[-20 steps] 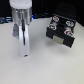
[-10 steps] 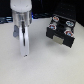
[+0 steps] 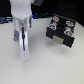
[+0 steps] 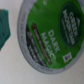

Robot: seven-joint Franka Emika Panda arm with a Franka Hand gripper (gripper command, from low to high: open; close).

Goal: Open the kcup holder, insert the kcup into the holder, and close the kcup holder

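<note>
The kcup (image 4: 47, 37) fills the wrist view from very close: a round green foil top with white lettering and a grey-white rim, lying on the white table. It is hidden in the exterior view. The kcup holder (image 3: 61, 30), a black box with round white and reddish pod tops on top, stands at the exterior view's right. My gripper (image 3: 23, 50) points down at the table to the holder's left, well apart from it. Its fingers do not show in the wrist view, and blur hides how they stand.
A teal object (image 4: 5, 25) lies beside the kcup at the edge of the wrist view. The white table (image 3: 50, 65) runs under everything. Dark clutter lines the back edge (image 3: 45, 7).
</note>
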